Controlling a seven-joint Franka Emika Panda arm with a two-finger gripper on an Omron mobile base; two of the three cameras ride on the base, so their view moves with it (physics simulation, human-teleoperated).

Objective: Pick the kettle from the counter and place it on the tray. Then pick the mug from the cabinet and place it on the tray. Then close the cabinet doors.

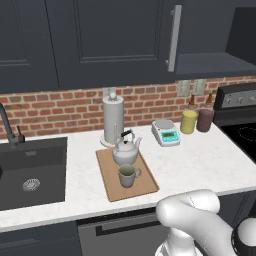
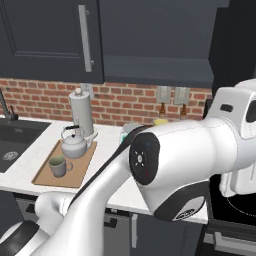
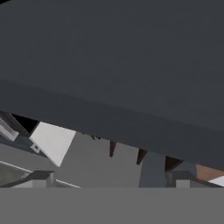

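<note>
Wooden tray point(image 1: 111, 184) holds kettle point(image 1: 125, 149), mug point(image 1: 128, 176).

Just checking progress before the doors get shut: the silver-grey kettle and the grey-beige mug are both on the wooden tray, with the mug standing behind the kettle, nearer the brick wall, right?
Not quite. The silver-grey metal kettle and the grey-beige ceramic mug are both on the light-brown wooden tray, but the mug stands in front of the kettle, nearer the counter's front edge; the kettle is on the wall side. The left base view shows it.
</note>
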